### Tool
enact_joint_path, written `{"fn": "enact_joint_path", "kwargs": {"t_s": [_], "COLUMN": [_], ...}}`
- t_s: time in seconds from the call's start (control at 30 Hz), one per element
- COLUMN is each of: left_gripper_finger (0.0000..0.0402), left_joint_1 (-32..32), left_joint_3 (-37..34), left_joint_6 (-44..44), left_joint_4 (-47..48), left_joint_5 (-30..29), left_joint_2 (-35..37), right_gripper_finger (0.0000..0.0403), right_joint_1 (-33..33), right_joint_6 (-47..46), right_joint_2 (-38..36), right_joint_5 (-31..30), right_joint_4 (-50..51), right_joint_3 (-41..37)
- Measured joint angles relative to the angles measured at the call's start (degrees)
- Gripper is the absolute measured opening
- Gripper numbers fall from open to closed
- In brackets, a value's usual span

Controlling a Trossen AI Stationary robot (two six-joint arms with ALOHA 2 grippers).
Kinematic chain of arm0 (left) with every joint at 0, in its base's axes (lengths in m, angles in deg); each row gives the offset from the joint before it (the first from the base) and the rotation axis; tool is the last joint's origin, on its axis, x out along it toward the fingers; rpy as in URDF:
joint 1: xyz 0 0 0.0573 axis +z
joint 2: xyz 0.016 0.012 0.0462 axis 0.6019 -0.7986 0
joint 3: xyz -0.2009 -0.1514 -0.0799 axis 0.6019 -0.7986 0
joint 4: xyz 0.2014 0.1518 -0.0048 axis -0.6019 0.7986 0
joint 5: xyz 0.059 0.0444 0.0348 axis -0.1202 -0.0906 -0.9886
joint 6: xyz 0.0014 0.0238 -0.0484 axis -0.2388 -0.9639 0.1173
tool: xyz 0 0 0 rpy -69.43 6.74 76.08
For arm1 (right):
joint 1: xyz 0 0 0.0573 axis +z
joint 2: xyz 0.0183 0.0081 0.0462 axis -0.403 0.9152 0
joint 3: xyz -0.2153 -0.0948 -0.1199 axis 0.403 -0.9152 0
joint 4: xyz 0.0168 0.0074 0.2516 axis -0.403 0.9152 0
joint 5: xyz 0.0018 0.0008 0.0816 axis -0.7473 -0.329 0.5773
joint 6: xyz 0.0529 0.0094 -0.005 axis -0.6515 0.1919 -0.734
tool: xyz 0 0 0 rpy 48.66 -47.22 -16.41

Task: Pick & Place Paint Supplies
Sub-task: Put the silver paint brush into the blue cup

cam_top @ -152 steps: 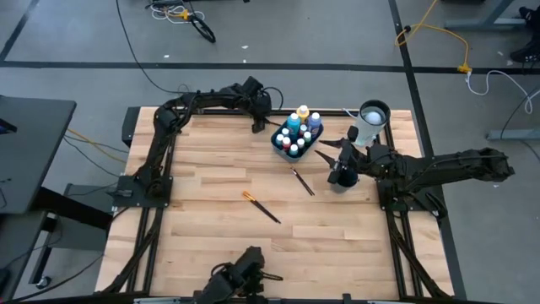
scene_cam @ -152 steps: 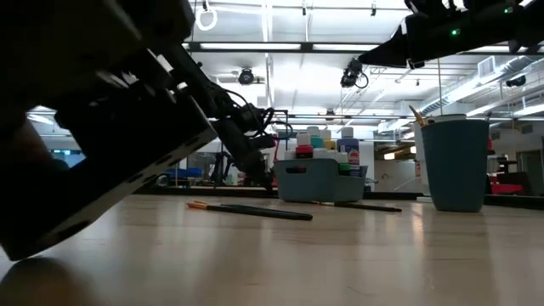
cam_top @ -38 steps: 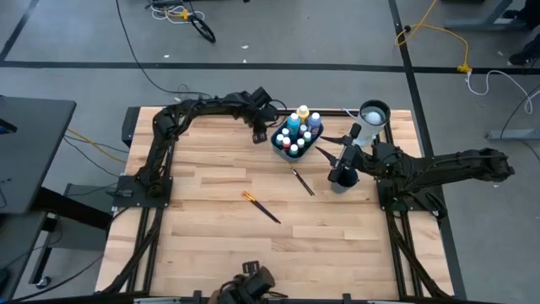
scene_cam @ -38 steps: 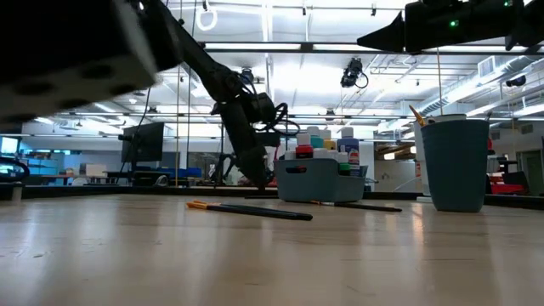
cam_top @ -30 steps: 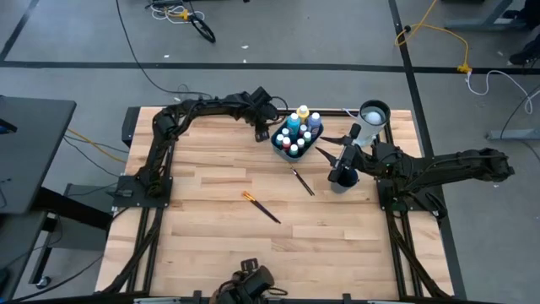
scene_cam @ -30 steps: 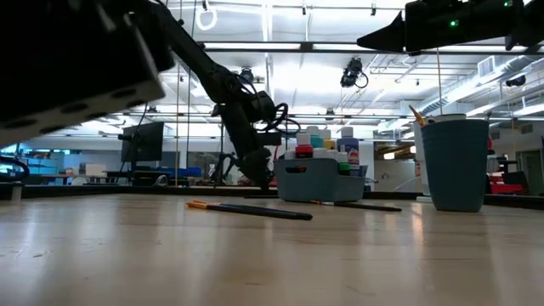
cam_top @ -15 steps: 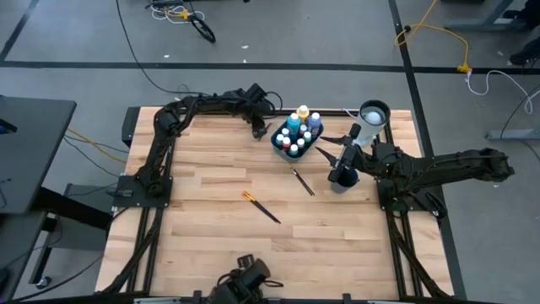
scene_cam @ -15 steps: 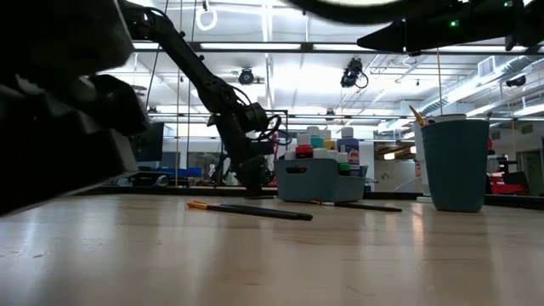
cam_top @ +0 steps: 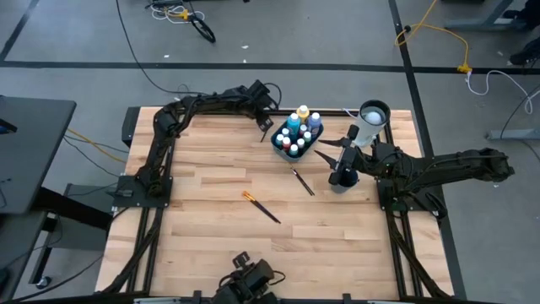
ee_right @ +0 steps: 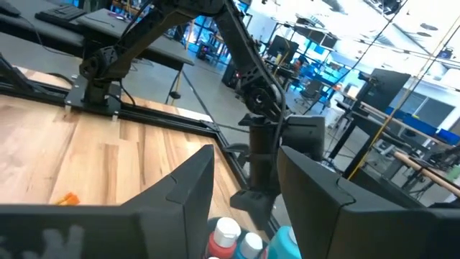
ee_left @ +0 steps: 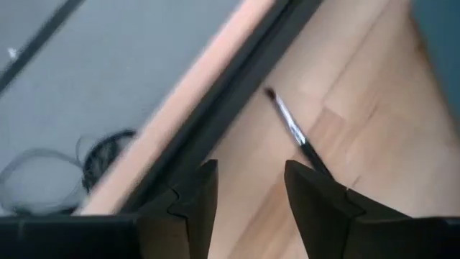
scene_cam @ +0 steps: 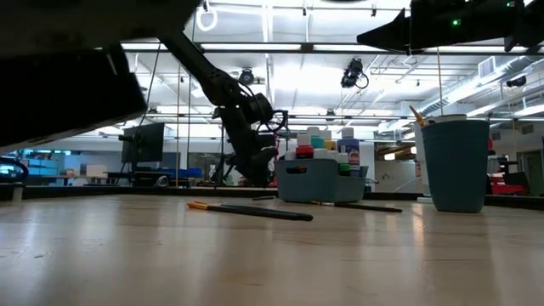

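lying nearest the front edge of the worktop (cam_top: 211, 219) is a dark brush with an orange end (cam_top: 261, 207), out in the open middle of the boards. a little farther back a second dark brush (cam_top: 303, 181) rests at a slant, between the first one and the blue tray (cam_top: 278, 140).

the tray stands toward the back of the worktop, packed with small paint bottles (cam_top: 297, 131) with white caps, in red, blue, yellow and other colours. a third brush (ee_left: 296, 137) lies on the wood close to the back rail, just beside the tray, under the left arm.

the right gripper (cam_top: 325, 150) hangs above the worktop to the right of the tray, its fingers (ee_right: 183, 191) parted with a clear gap and nothing between them; the tops of the bottles show just past them. beside this arm stands a blue cup (scene_cam: 456, 163) with a brush handle poking out, and farther back a white cylinder with a dark top (cam_top: 371, 118).

the left gripper (cam_top: 266, 128) is at the far edge, just left of the tray, pointing down at the third brush. its fingers (ee_left: 198, 198) stand apart and hold nothing.
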Motion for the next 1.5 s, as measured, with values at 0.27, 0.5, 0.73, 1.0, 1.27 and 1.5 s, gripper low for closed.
{"fn": "enact_joint_path", "kwargs": {"t_s": [0.27,0.5,0.73,1.0,1.27,1.5], "left_gripper_finger": [0.0155,0.0151,0.0151,0.0151,0.0138,0.0123], "left_joint_1": [-1.24,-1.07,-0.84,-1.24,-1.35,-2.91], "left_joint_3": [-0.09,-0.07,-1.66,-2.00,0.68,-0.55], "left_joint_6": [-12.61,-15.09,-21.01,-22.68,-8.38,-11.06], "left_joint_4": [1.08,3.56,3.92,5.31,7.95,9.59], "left_joint_5": [4.36,6.92,7.45,3.26,5.91,14.26], "left_joint_2": [-0.11,-0.52,-0.66,-0.50,0.64,0.40], "right_gripper_finger": [0.0158,0.0158,0.0158,0.0158,0.0158,0.0158], "right_joint_1": [0.00,0.00,-0.01,0.00,-0.02,-0.02], "right_joint_6": [0.02,0.04,0.04,0.04,0.07,0.07], "right_joint_2": [0.00,0.00,0.00,0.00,0.00,0.00], "right_joint_5": [0.02,0.09,0.09,0.09,0.33,0.35], "right_joint_4": [0.00,0.02,0.02,0.02,0.07,0.07], "right_joint_3": [0.00,0.00,0.00,0.00,0.00,0.00]}}
